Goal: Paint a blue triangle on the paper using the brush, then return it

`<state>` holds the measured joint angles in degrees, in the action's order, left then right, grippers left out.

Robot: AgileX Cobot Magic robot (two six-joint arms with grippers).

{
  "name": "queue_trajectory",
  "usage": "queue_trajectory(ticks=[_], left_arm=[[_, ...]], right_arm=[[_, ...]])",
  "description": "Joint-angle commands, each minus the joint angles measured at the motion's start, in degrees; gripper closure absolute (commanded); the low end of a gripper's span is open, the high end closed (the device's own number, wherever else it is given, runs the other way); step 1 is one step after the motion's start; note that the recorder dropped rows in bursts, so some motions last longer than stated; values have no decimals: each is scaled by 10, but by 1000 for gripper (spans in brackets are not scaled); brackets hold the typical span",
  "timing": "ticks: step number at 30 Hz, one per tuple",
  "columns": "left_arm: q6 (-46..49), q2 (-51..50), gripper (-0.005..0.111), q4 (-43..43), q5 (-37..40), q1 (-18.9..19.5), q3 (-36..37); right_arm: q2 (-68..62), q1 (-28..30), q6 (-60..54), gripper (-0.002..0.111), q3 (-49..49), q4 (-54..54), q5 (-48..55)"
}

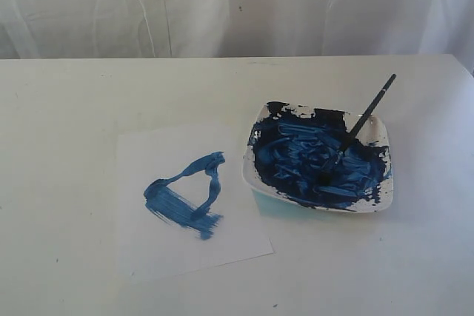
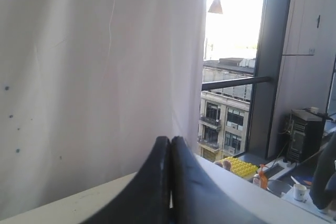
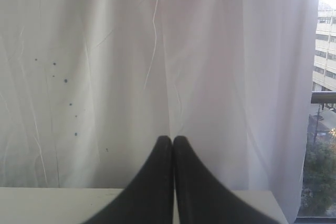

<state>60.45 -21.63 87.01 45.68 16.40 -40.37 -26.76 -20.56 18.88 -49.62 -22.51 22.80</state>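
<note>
The white paper (image 1: 148, 242) lies flat on the table at centre left in the exterior view. A rough blue triangle (image 1: 185, 197) with one wide streaky side is painted on it. The black-handled brush (image 1: 361, 125) leans in the paint-smeared dish (image 1: 389, 183) to the right of the paper, its tip down in the blue paint and its handle sticking up past the far right rim. Neither arm shows in the exterior view. My left gripper (image 2: 170, 141) is shut with nothing in it, facing the curtain. My right gripper (image 3: 172, 140) is also shut and empty.
A white curtain (image 1: 237, 5) hangs behind the table's far edge. The white tabletop (image 1: 59, 109) surrounds paper and dish. In the left wrist view a window (image 2: 236, 77) shows buildings outside, with clutter on a desk below it.
</note>
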Motion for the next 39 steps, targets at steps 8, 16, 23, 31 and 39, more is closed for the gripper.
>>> queue_trajectory(ticks=[8, 16, 23, 31, 39], left_arm=[[-35, 4, 107, -95, -3, 1, 4], [-376, 4, 107, -484, -85, 1, 5], [-547, 40, 107, -683, -243, 1, 124], [-710, 115, 107, -907, -294, -73, 264], [-708, 123, 107, -915, -371, -205, 367]], right_arm=[[2, 6, -7, 108, 2, -2, -2], [2, 6, -7, 108, 2, -2, -1], [2, 6, -7, 108, 2, -2, -1], [2, 6, -7, 108, 2, -2, -1], [2, 6, -7, 108, 2, -2, -1]])
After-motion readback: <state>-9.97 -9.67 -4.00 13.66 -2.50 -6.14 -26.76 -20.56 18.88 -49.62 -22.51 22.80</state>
